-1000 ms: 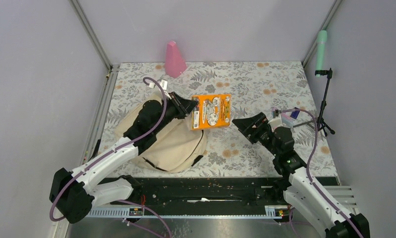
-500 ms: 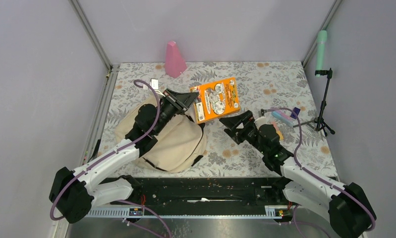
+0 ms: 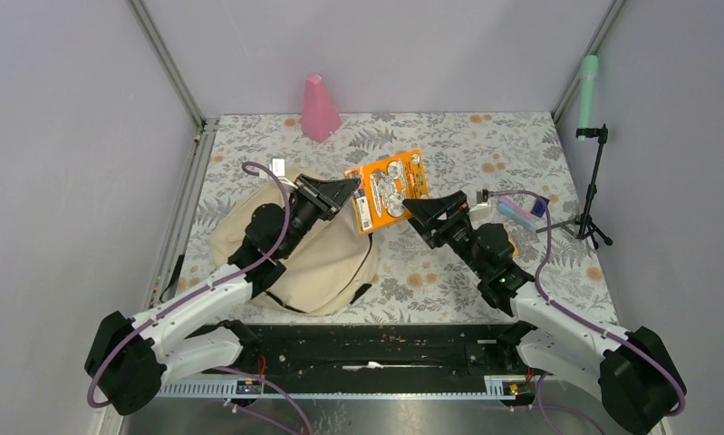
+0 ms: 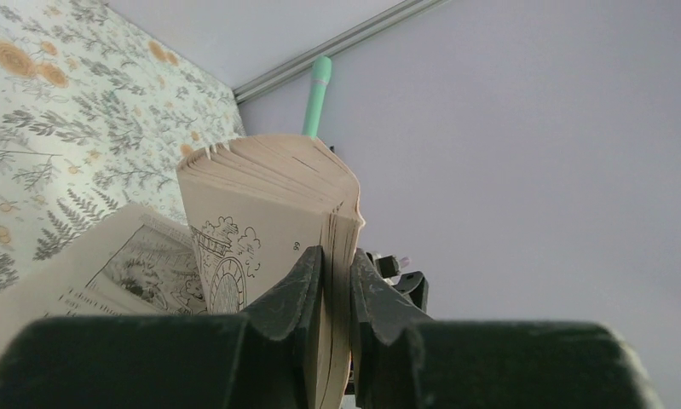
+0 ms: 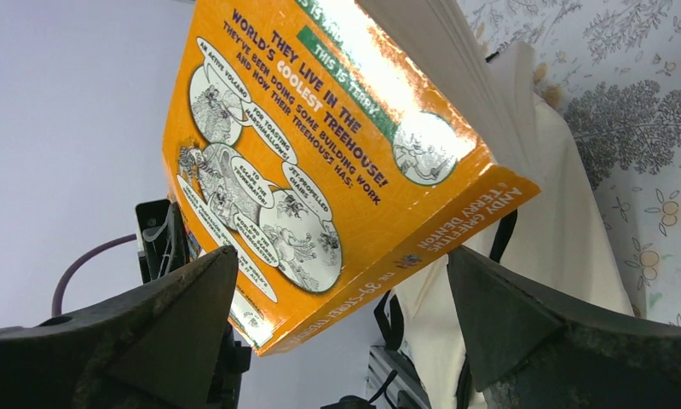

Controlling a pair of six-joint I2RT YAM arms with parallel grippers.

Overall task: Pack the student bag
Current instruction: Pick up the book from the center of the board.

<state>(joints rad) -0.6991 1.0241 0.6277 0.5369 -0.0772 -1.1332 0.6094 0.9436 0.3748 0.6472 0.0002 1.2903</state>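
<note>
Lying slumped on the floral table [image 3: 485, 154], the student bag [image 3: 313, 258] is being seen left of centre in the top view. It is beige, with black straps showing at its lower edge. The left arm [image 3: 204, 294] is being stretched across it from the lower left.

An orange paperback [image 3: 391, 188] is being held clear of the table by the left gripper [image 3: 347, 192]. It is tilted, near frame centre, at the bag's upper right edge. In the left wrist view the fingers [image 4: 307, 281] are being pressed narrow onto the book's pages, with a thin sheaf pinched between them. The other pages are fanning upward, and a loose leaf with a drawing is hanging off to the left.

The right gripper [image 3: 421, 210] is being pointed at the book's lower right corner from the right. In the right wrist view its jaws are standing wide apart, and the spine corner of the book is sitting between and beyond the two fingertips. Whether they are touching it cannot be told. Cream fabric of the bag is showing behind the book at the right of that view.

A pink cone [image 3: 319, 109] is standing at the table's far edge, upper centre-left. A mint-green tube [image 3: 589, 80] is being carried on a black stand [image 3: 595, 195] at upper right. Small blue and pink items [image 3: 521, 214] are lying just right of the right gripper, too small to name.
</note>
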